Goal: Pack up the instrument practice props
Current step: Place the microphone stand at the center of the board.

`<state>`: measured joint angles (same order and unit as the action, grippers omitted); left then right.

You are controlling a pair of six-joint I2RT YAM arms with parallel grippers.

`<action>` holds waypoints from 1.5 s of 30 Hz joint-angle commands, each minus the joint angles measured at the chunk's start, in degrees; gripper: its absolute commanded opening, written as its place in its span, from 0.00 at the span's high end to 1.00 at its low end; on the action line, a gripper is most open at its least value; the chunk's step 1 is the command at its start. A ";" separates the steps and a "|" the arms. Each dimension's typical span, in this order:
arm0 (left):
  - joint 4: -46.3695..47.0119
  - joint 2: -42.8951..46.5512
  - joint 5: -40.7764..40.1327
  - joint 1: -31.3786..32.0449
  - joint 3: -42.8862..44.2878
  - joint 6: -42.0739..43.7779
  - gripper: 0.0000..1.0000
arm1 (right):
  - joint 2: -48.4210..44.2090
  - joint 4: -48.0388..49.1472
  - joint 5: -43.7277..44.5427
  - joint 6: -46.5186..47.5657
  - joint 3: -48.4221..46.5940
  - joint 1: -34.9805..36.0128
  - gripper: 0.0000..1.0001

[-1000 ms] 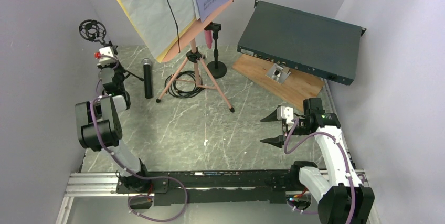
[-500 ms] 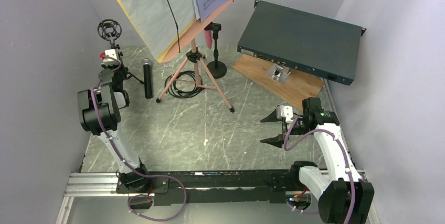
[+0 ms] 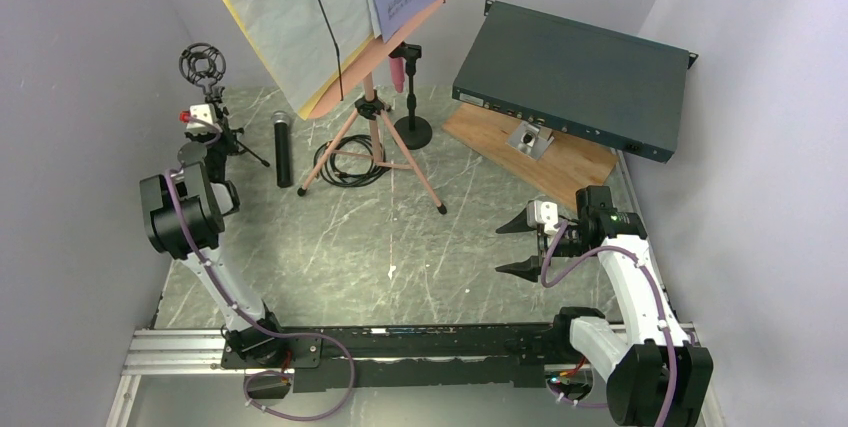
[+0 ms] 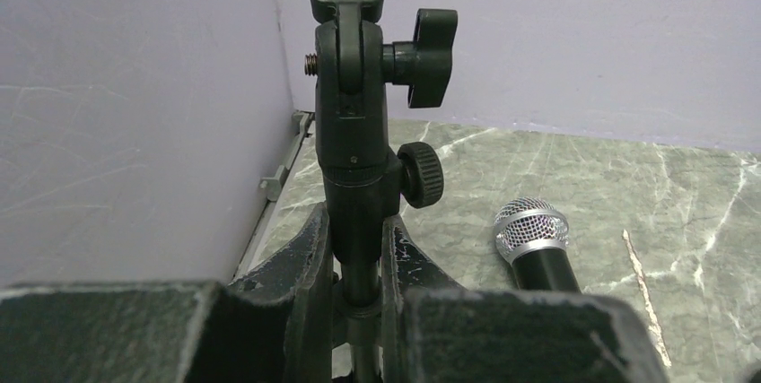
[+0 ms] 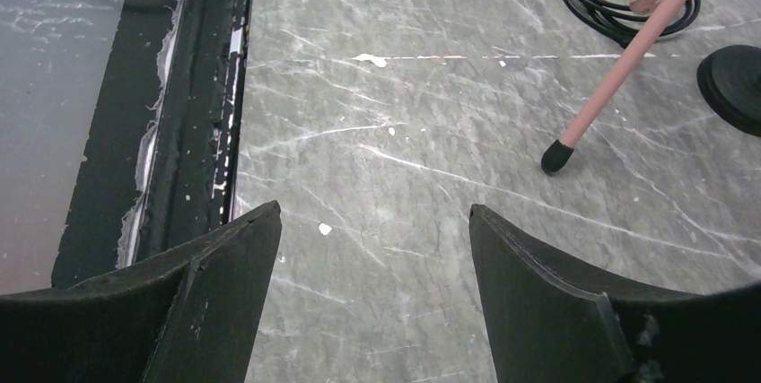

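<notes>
Left pincer (image 4: 355, 238) is clamping the black mic holder (image 4: 352, 123) low on its stem, below both knobs, and holding it upright by the left wall, probably so it can be let go standing on the table. Black microphone (image 4: 537, 238) is lying on the table (image 3: 400, 237) nearby. Right pincer (image 5: 372, 221) is hanging wide open and empty, away from the pink stand (image 3: 372, 137).
</notes>
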<state>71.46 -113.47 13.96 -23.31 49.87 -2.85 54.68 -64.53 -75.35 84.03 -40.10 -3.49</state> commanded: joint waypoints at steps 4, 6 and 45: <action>2.28 0.63 4.75 -0.51 -1.83 -0.66 0.80 | -0.96 -0.83 -1.40 1.58 -0.99 0.20 0.21; 1.19 1.52 4.53 -0.50 -2.58 -0.37 0.73 | -1.16 -0.80 -1.45 1.58 -0.96 0.15 0.21; -56.42 52.75 8.03 0.22 -12.06 -30.46 0.00 | -4.98 -2.90 -1.81 3.96 -1.41 0.06 0.16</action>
<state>24.34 -66.00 15.38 -23.18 39.20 -26.92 50.54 -67.24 -75.40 86.98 -40.10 -3.44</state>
